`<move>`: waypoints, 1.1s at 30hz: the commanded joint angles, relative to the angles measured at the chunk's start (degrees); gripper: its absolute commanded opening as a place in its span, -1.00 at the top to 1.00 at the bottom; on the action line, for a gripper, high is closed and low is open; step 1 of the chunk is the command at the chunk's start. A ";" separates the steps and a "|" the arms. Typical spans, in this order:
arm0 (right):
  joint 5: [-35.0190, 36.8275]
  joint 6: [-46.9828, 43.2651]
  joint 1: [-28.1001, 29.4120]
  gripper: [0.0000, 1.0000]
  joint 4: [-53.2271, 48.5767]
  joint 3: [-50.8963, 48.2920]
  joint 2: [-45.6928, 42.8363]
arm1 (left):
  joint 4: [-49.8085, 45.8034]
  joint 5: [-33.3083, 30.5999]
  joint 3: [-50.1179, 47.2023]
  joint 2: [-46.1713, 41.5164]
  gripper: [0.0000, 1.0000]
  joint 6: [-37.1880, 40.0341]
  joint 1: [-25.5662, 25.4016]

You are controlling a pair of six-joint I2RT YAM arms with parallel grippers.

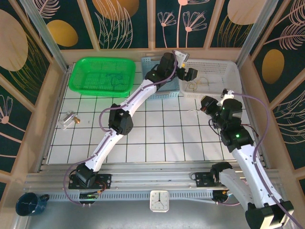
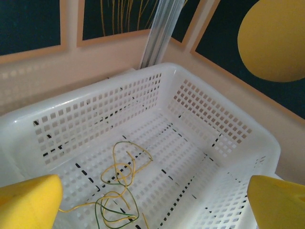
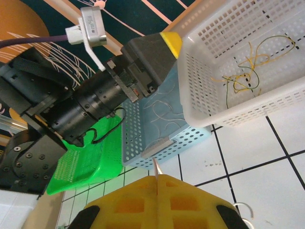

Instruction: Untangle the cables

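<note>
A yellow-and-green cable (image 2: 119, 183) lies loosely looped on the floor of the white basket (image 2: 157, 95). My left gripper (image 2: 153, 200) hangs above it, wide open, holding nothing. In the top view the left gripper (image 1: 190, 74) is over the white basket's left end. My right gripper (image 3: 156, 177) is shut on a thin pale cable, whose end (image 3: 155, 167) sticks out between the fingers. It hovers over the tiles in front of the white basket. White cables (image 3: 164, 107) lie in the blue basket. Blue cables (image 1: 110, 78) sit in the green basket (image 1: 76, 71).
Three baskets stand side by side along the back wall. A small clear tray with orange parts (image 1: 69, 119) sits on the tiles at the left. A clock (image 1: 158, 200) and a blue mug (image 1: 28, 204) are at the near edge. Frame posts ring the table.
</note>
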 commanded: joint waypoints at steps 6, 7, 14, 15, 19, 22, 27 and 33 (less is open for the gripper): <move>-2.68 -2.75 -0.40 1.00 3.15 5.51 2.94 | -11.33 -4.44 3.23 -9.82 -0.97 2.93 0.22; -3.22 -2.86 -0.42 1.00 3.33 6.01 3.42 | -12.83 -4.99 2.62 -10.53 -0.98 3.07 0.21; -6.92 -3.65 -0.42 1.00 4.77 8.30 6.37 | -22.42 -8.09 -3.21 -17.85 -0.98 5.06 0.20; -7.29 -3.61 -0.43 1.00 5.15 8.34 6.66 | -23.80 -8.49 -3.68 -18.83 -0.98 5.28 0.19; -9.19 -3.13 -0.45 1.00 6.99 8.51 8.26 | -27.78 -8.60 -7.60 -23.90 -0.98 6.30 0.25; -10.28 -2.83 -0.33 1.00 8.27 8.73 9.16 | -28.14 -8.61 -12.91 -28.80 -0.98 6.86 0.19; -11.72 -2.08 -0.13 1.00 9.74 9.29 10.68 | -21.01 -10.04 -32.57 -42.43 -0.98 7.97 0.19; -12.54 -1.30 0.97 1.00 11.62 10.91 13.13 | -0.90 -10.29 -67.63 -63.58 -0.98 4.28 0.29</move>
